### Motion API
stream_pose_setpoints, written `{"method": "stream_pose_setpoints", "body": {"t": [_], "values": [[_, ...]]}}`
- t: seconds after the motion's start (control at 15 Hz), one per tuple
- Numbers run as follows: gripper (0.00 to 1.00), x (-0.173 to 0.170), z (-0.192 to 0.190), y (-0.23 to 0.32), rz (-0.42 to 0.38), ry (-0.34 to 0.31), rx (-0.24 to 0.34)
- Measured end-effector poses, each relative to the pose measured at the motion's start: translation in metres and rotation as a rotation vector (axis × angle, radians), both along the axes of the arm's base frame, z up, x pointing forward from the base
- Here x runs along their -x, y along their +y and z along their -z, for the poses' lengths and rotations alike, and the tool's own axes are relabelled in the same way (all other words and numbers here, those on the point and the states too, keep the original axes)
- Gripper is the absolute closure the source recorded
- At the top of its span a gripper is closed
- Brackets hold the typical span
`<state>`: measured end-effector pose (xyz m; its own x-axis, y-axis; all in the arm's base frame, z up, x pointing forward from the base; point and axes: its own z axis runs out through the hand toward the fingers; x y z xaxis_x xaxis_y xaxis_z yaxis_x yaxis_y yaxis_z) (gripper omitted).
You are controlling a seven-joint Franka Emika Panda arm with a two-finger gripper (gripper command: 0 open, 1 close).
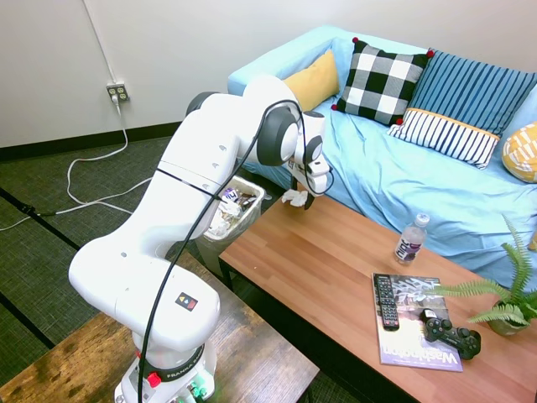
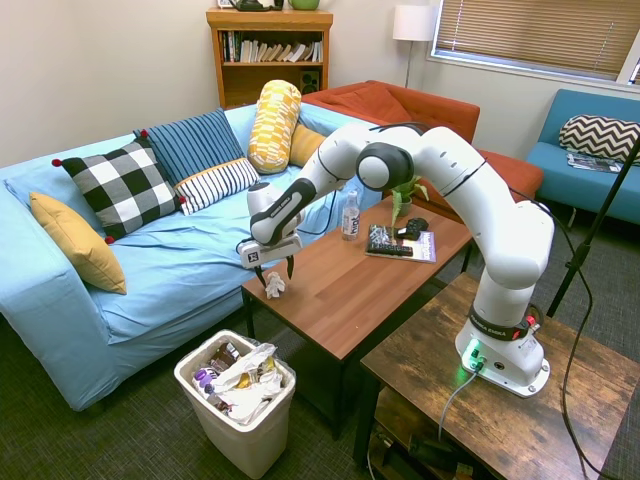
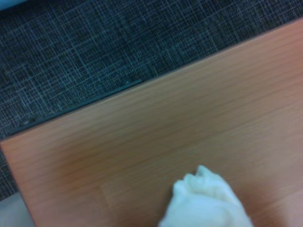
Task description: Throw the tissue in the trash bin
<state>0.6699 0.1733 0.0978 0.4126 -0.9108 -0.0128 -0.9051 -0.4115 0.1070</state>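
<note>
Tissue [image 2: 274,285], a small crumpled white wad, sits at the corner of the wooden table [image 2: 350,290] nearest the bin [image 2: 240,425], just beneath the gripper [image 2: 276,268]. The dark fingers point down at either side of the wad; whether they pinch it or merely straddle it cannot be told from either outside view. In the wrist view the tissue [image 3: 206,201] shows blurred against the table's wood, with dark carpet [image 3: 94,47] past the edge. The bin stands on the floor beside the table's corner, lower than the tabletop, holding white papers and dark wrappers. Farther along the table are a bottle [image 1: 410,239], a magazine [image 1: 415,336], a remote [image 1: 385,300] and a controller [image 1: 450,332].
</note>
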Motion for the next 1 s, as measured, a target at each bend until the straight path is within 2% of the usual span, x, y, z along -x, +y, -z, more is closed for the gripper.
{"method": "stream_pose_setpoints", "body": {"t": [0.67, 1.0], "values": [[1.0, -0.0018, -0.0037, 0.0025, 0.015, 0.001, -0.014], [1.0, 0.0043, 0.0034, 0.0001, 0.021, 0.021, -0.019]]}}
